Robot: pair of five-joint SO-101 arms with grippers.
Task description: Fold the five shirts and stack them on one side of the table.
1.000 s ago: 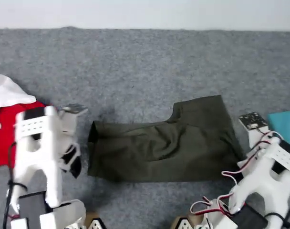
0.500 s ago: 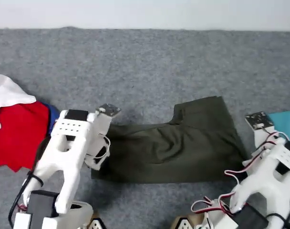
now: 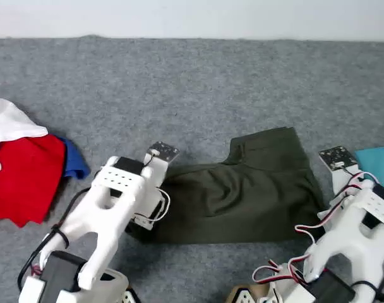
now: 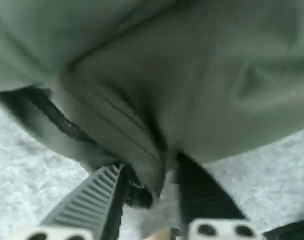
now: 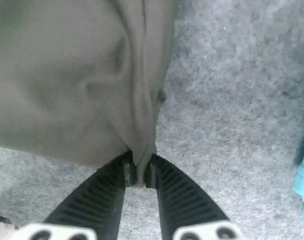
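A dark olive shirt (image 3: pixel 242 192) lies partly folded on the grey table (image 3: pixel 192 82), at centre right. My left gripper (image 4: pixel 151 192) is closing on a bunched fold of the shirt's (image 4: pixel 157 90) left edge, a little above the table. In the high view the left arm (image 3: pixel 116 199) leans over that edge. My right gripper (image 5: pixel 139 176) is shut on the shirt's (image 5: pixel 67 75) near right corner, where the cloth is pinched between both fingers. The right arm (image 3: pixel 353 221) stands at the front right.
A red shirt (image 3: pixel 21 177), a white shirt (image 3: pixel 9 123) and a blue shirt (image 3: pixel 73 161) lie piled at the left edge. A teal shirt (image 3: pixel 376 163) lies at the right edge, close beside the right arm.
The left arm has swung right from beside the red shirt, reaching over the olive shirt's left edge. The blue shirt came into sight. The right arm barely moved.
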